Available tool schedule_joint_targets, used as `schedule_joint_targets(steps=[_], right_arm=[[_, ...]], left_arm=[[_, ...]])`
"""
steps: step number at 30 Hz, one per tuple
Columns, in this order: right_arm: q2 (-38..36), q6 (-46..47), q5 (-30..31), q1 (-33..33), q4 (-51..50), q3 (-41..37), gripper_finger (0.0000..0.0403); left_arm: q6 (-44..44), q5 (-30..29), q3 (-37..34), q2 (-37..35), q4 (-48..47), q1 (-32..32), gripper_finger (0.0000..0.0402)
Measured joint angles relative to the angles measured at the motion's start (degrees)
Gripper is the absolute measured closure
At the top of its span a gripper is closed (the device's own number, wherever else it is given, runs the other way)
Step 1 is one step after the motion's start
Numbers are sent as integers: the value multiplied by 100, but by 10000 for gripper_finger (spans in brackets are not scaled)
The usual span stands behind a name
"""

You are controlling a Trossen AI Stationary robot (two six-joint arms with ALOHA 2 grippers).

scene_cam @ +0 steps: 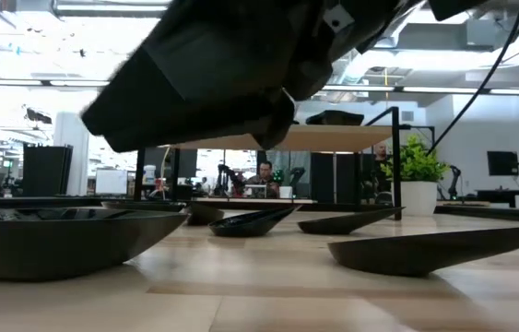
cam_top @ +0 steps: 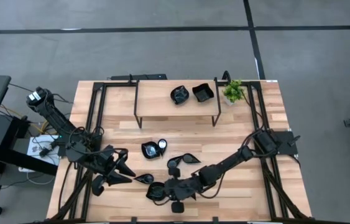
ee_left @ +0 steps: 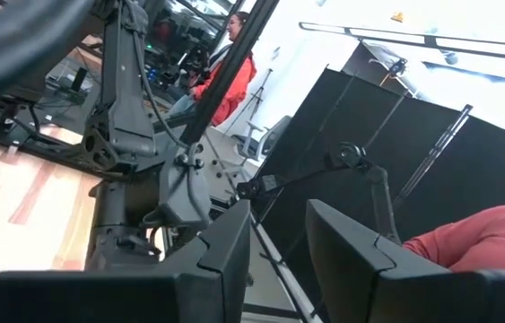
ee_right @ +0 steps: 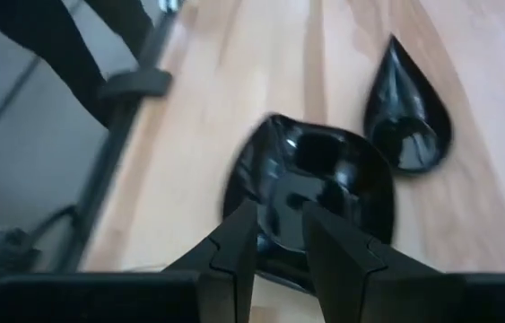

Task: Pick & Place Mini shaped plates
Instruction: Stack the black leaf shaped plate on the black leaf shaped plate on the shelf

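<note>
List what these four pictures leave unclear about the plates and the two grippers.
- Right gripper, right wrist view: whether its fingers pinch the square plate or only hover at its rim; blur hides contact.
- High view: the same plate is partly covered by the right arm.
- Left gripper: aims off the table, so no plate shows in its wrist view.
- Low view: the right gripper fills the top; the left one is out of view.

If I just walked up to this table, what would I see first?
First, the two dark robot arms meeting at the near edge of the wooden table. The right gripper is over a shiny black dish, with a teardrop-shaped dish beside it. A little green plant stands at the far right corner, next to a raised shelf holding two more black dishes.
</note>
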Motion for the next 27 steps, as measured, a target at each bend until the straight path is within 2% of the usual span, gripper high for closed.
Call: schedule_joint_targets(steps=[6,15,27], right_arm=[[-16,132,-66,-341,-507,68,315],[-20,138,-1121,-615,-440,76,315],[-20,138,-1194,-647,-634,76,315]], left_arm=[[0,0,0,0,-3,0,289],[0,0,-2,0,-1,0,289],[0,0,-2,0,-2,0,289]])
